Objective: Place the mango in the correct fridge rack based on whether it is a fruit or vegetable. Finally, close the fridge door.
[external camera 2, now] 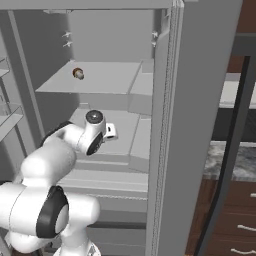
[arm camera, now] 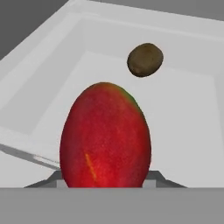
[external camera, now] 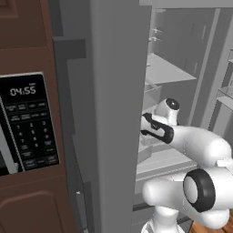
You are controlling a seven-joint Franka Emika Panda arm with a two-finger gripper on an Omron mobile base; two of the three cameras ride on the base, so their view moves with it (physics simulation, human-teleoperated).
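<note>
Filling the hand view's lower centre, the oval red mango (arm camera: 105, 138) with its green-yellow patch sits clamped in the gripper (arm camera: 105, 181), whose tips stand just mango-wide, above a pale grey fridge shelf (arm camera: 183, 127). At one o'clock lies a small brown kiwi-like fruit (arm camera: 145, 59). Released high, the mango could roll into it.

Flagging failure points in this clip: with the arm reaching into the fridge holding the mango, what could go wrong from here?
1. The mango fills the hand view between the gripper fingertips; released on its rounded side, it may roll across the grey tray.
2. A small brown fruit lies just beyond; the mango could knock it.
3. The fridge door stands open close beside the arm; a wide withdrawal could clip it.
</note>
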